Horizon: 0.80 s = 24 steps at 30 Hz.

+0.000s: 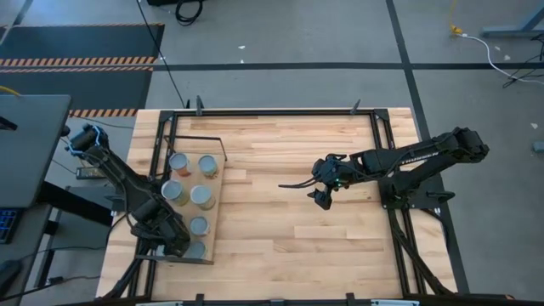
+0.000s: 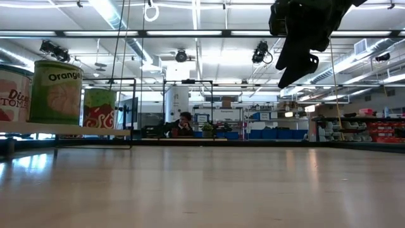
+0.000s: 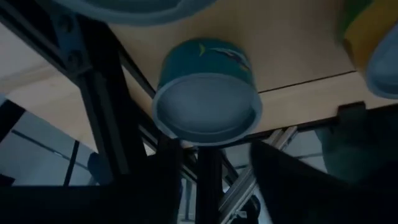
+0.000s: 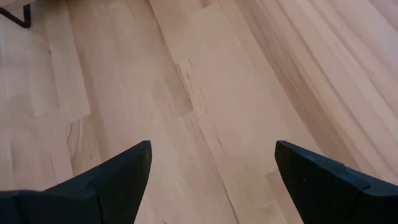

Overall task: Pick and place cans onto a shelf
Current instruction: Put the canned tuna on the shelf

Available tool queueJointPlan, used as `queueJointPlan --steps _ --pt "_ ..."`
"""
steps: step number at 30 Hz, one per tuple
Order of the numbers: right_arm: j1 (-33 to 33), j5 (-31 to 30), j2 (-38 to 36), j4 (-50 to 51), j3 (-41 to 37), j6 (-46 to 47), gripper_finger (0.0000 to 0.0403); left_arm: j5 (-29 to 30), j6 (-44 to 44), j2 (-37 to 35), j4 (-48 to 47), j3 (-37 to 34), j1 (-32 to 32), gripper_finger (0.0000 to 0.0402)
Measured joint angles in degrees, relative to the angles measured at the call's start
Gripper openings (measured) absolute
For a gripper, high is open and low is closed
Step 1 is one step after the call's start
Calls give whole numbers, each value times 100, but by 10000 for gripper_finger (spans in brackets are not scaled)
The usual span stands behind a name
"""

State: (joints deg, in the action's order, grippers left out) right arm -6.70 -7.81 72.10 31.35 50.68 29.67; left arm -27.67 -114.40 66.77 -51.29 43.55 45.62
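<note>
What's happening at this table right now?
A two-armed robot is putting cans onto the shelf at the table's left side. At least seven cans stand on it. The left end effector is at the nearest one, a short teal can, apparently not gripping it. The right end effector hangs open and empty over bare tabletop.

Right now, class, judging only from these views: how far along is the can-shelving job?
Done: at least seven cans stand on the shelf. In hand: nothing clearly; the left gripper sits by the nearest teal can, while the right gripper hangs open over bare tabletop. Left: no loose cans show there.
</note>
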Motion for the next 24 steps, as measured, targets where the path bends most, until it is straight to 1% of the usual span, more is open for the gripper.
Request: queueJointPlan --steps 5,6,7,10,14,24 --pt "0 0 0 0 2 9 348 -65 -243 10 62 -75 -46 50" --pt "0 0 0 0 2 9 348 -78 -264 10 81 -99 -61 26" --pt "0 0 0 0 2 9 348 -78 -294 10 133 -128 -66 14" --pt "2 0 0 0 2 9 348 -92 -340 10 358 -300 -103 12" --pt "0 -7 0 2 2 12 348 -304 -473 10 787 -623 -182 5" --pt "0 0 0 166 2 -35 348 -80 -471 -1 820 -702 -277 7"
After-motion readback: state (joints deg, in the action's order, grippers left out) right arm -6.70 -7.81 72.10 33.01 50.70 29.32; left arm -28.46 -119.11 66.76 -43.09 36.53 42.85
